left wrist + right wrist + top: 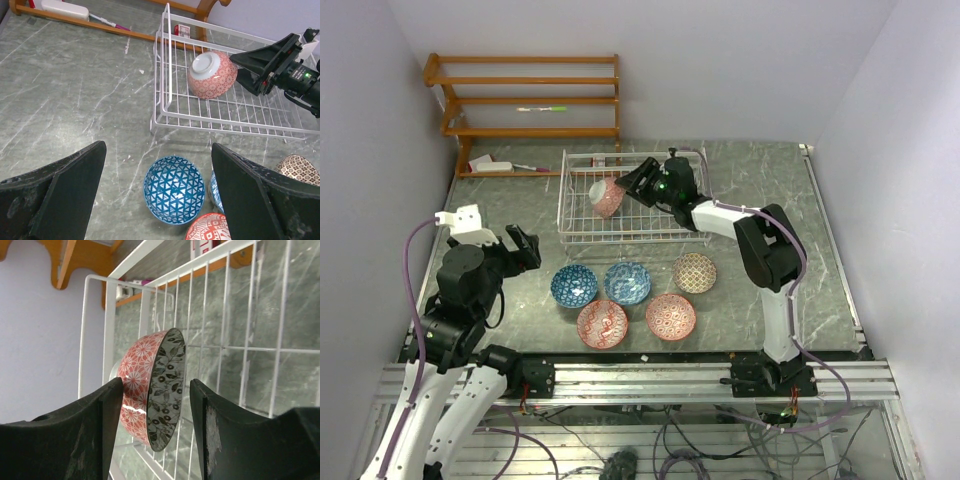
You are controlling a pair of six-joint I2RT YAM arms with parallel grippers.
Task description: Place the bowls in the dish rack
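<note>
The white wire dish rack (632, 238) stands at the table's back centre. One bowl (607, 197) stands on its edge inside it, red-flowered outside and black-and-white leaves inside (167, 385). My right gripper (642, 183) is open and straddles this bowl's rim; there is a gap at the inner finger (220, 425). Five bowls sit upright on the table in front of the rack: two blue (574, 286) (627, 283), two red (602, 324) (670, 316) and one tan (694, 272). My left gripper (520, 245) is open and empty, above and left of the left blue bowl (174, 189).
An orange-brown wooden shelf unit (530, 100) stands at the back left, with pens and a white item (495, 165) on it. A small red-and-white box (182, 30) lies behind the rack. An aluminium rail (640, 375) runs along the near edge.
</note>
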